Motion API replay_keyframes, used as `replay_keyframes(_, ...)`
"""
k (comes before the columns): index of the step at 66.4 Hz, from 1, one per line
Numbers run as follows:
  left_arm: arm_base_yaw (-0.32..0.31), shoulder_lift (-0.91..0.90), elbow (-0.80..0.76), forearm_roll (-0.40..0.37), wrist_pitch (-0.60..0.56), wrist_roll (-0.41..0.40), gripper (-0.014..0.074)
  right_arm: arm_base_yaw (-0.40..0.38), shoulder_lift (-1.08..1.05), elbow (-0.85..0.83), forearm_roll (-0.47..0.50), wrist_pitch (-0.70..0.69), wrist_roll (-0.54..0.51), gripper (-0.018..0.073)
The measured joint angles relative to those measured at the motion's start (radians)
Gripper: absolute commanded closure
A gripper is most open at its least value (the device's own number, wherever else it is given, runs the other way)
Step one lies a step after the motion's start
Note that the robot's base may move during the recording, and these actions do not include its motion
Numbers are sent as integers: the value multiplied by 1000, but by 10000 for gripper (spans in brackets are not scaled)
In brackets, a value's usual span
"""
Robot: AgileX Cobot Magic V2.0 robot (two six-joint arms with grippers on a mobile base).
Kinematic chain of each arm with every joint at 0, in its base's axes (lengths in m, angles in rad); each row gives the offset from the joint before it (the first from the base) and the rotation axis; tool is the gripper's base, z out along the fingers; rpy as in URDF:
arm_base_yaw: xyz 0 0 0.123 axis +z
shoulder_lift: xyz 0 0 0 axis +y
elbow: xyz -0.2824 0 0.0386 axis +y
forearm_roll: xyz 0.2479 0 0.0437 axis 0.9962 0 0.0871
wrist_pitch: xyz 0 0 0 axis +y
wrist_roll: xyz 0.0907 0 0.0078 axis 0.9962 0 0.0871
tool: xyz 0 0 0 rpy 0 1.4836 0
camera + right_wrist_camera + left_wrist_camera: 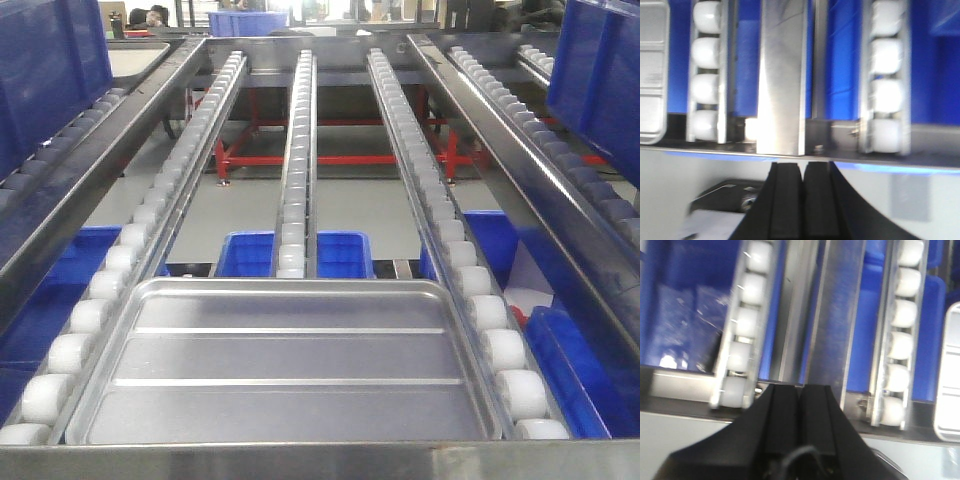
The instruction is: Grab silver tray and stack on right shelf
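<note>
Exterior front-facing view: silver tray point(290, 360) lies flat at lower centre of frame on the middle shelf point(300, 130), near edge just beside the front bar point(320, 460). Left gripper point(800, 407): jaws pressed together, nothing held. Right gripper point(802, 182): same, jaws together, empty.

Looking up the middle shelf point(485, 140) from its front bar point(320, 462). Finding the silver tray point(290, 360) lying flat at the near end, just behind that bar, between the left roller lane point(130, 240) and the right roller lane point(440, 220). Meeting the middle roller lane point(297, 150) at the tray's far edge and following it away up the centre. Seeing a middle bin point(245, 255) sitting below that lane just beyond the tray, and a side bin point(490, 240) to its right, under the right roller lane. Spotting the lower frame point(330, 160) standing on the floor farther back. Noting a left crate point(50, 70) and a right crate point(600, 80) resting on the neighbouring lanes at either side.
</note>
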Motion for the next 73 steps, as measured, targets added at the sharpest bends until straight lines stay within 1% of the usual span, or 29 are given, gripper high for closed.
replay_keyframes(6, -4, 80, -7, -54, -15, 0, 687, 0, 57, -5, 79, -6, -1, 503)
replay_keyframes(11, -39, 129, -7, -68, -22, 2, 687, 3, 103, -6, 106, -13, -1, 500)
replay_keyframes(16, -110, 159, -7, -71, -42, -5, 687, 21, 150, -6, 113, -36, -1, 498)
replay_keyframes(19, -175, 167, -7, -59, -64, -42, 687, 39, 170, -6, 113, -60, 10, 493)
replay_keyframes(21, -209, 172, -9, -35, -74, -83, 687, 53, 178, -6, 113, -75, 24, 484)
replay_keyframes(23, -244, 177, -10, 1, -82, -142, 687, 68, 182, -6, 113, -90, 42, 482)
replay_keyframes(24, -262, 183, -10, 24, -83, -176, 687, 76, 185, -6, 113, -102, 47, 482)
replay_keyframes(25, -280, 186, -11, 49, -83, -231, 687, 88, 190, -6, 113, -109, 69, 482)
replay_keyframes(26, -306, 189, -11, 92, -85, -270, 687, 96, 190, -6, 110, -117, 81, 482)
replay_keyframes(27, -323, 195, -11, 123, -85, -330, 687, 109, 194, -6, 110, -128, 100, 482)
replay_keyframes(29, -366, 203, -11, 203, -80, -407, 687, 127, 196, -6, 97, -143, 127, 482)
replay_keyframes(34, -450, 228, -14, 334, -61, -569, 687, 176, 214, -9, 57, -169, 203, 482)
replay_keyframes(35, -474, 234, -16, 359, -55, -589, 687, 185, 218, -10, 40, -171, 217, 482)
replay_keyframes(37, -507, 245, -20, 383, -46, -622, 687, 203, 228, -17, 17, -174, 246, 482)
replay_keyframes(42, -589, 282, -39, 406, -34, -676, 687, 251, 263, -41, -55, -176, 326, 482)
replay_keyframes(49, -668, 347, -83, 401, -35, -718, 687, 311, 323, -104, -153, -176, 434, 482)
replay_keyframes(53, -690, 384, -112, 382, -35, -726, 687, 339, 361, -159, -196, -169, 479, 482)
replay_keyframes(56, -699, 415, -140, 362, -35, -726, 687, 363, 397, -198, -229, -159, 506, 482)
replay_keyframes(64, -700, 476, -196, 325, -33, -721, 687, 416, 494, -302, -256, -138, 532, 482)
replay_keyframes(73, -700, 517, -242, 270, -3, -656, 685, 469, 600, -385, -265, -132, 550, 482)
